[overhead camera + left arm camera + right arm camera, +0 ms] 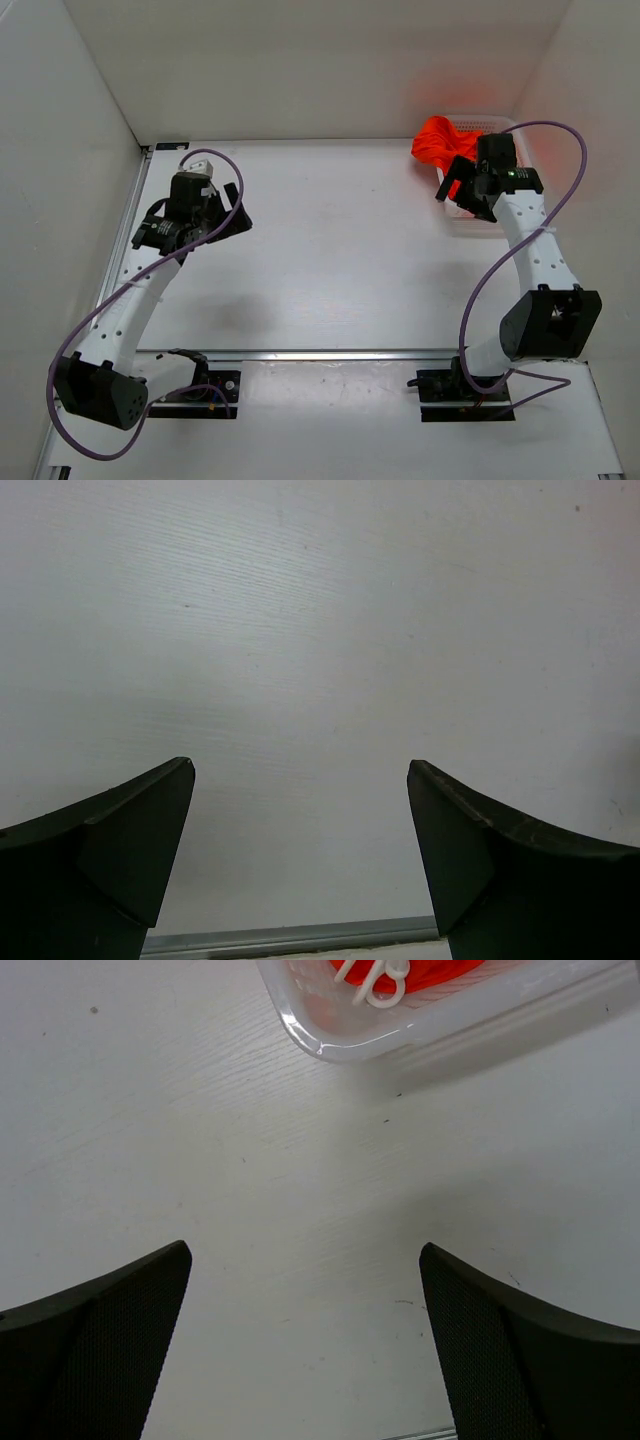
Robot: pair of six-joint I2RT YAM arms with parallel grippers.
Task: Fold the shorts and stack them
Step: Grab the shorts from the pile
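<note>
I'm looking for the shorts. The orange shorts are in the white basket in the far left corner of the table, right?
Not quite. The orange shorts are in the white basket, but in the far right corner of the table, as the top external view shows.

A white desk [340,250] fills the scene, its surface faintly grained and dotted with a few small dark specks. At its far right corner sits a white plastic basket [330,1048] with a rounded, glossy rim, one corner showing in the right wrist view. A metal rail [330,354] crosses the desk near its near edge, and another metal strip [135,215] runs along the left side. Plain white walls [320,60] enclose the far, left and right sides.
</note>
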